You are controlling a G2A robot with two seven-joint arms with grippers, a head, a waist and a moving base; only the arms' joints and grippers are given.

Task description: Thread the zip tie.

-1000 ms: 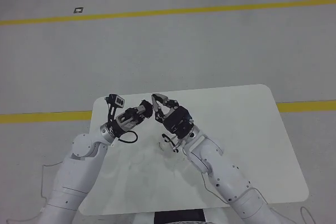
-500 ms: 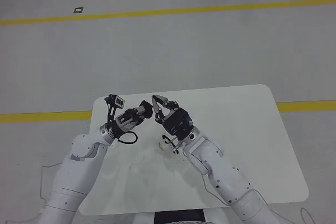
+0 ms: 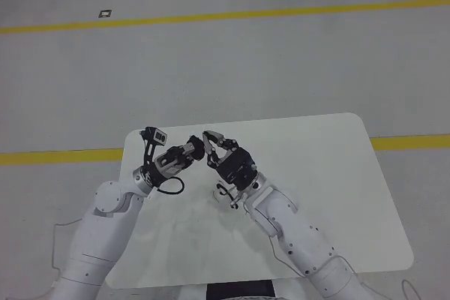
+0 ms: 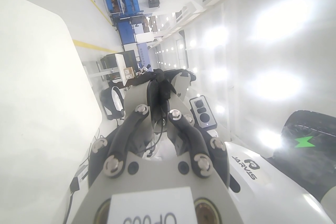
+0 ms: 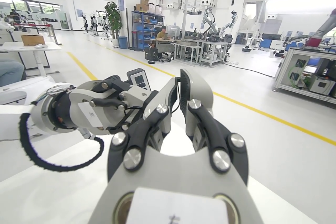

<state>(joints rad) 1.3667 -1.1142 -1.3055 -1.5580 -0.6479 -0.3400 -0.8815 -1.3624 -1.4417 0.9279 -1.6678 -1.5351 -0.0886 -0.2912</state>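
Seen from above, the two arms meet over the white table (image 3: pixel 322 187), toward its ten o'clock corner. The left gripper (image 3: pixel 196 150) is there with its arm trailing off to seven o'clock. The right gripper (image 3: pixel 208 139) sits just beside it at about two o'clock, its arm running back to five o'clock. The two sets of fingertips are very near each other. Both grippers are held up off the tabletop. In the left wrist view the left gripper (image 4: pixel 162 79) has its fingers pinched closed on the zip tie (image 4: pixel 160 93). The tie is a black strip that lies along the seam between the fingers and sticks out a little past the tips, ending in a small kinked bit. In the right wrist view the right gripper (image 5: pixel 179 86) has its ribbed pads (image 5: pixel 184 89) drawn almost flat together, with only a thin slit between them. A dark sliver at the very tips might be the tie's other end, but it is too fine to say for sure. The body of the left gripper lies close alongside those fingers. On the floor past the table, a yellow line (image 3: pixel 52 157) runs out from the nine o'clock and three o'clock edges.
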